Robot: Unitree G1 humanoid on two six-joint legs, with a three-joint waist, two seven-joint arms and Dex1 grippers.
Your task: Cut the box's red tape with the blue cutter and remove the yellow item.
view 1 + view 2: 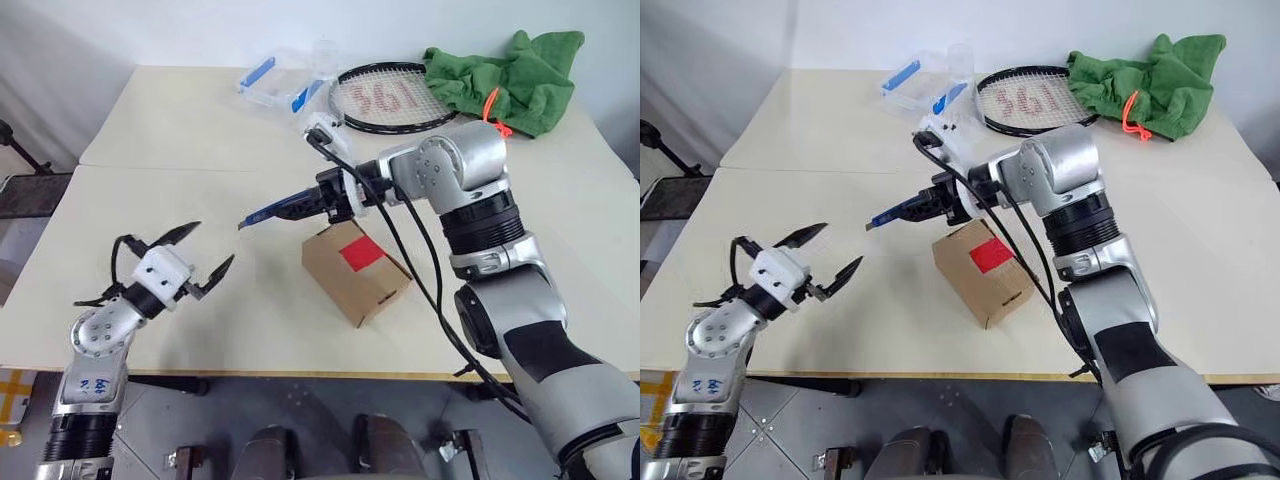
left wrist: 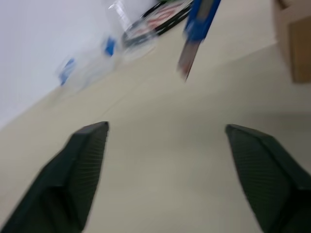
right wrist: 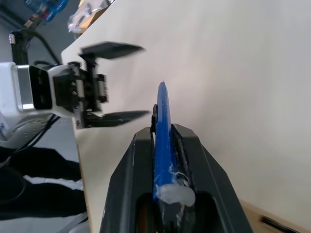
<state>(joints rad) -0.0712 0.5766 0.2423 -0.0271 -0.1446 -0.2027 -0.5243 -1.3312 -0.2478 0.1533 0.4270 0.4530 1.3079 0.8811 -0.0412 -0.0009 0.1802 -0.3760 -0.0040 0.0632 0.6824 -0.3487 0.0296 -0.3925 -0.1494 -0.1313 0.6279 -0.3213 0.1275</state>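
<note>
Up front, the near edge of the pale table (image 1: 200,330) runs just below the left gripper (image 1: 207,250), whose two black ridged fingers (image 2: 82,170) stand spread wide with nothing between them, hovering over a bare smooth stretch of tabletop. That stretch reaches from the gripper across to the box (image 1: 356,270), and a thin seam crosses the table farther back.

The box is small, brown, matte cardboard, turned cornerwise to the table edge, with the glossy red tape (image 1: 361,255) lying flat across its top. It sits near the front edge, with open surface on all sides.

Above and just left of the box, the right gripper (image 1: 940,205) is closed tight on the blue cutter (image 1: 275,212), a slim, pen-like tool whose tip points toward the left gripper and hangs in the air, clear of the cardboard. The two grippers are apart, with free room between them.

Along the far edge sit a clear plastic container (image 1: 275,85) with blue clips, a black-rimmed racket (image 1: 390,98) with red marks on its strings, and a crumpled green cloth (image 1: 505,75).
</note>
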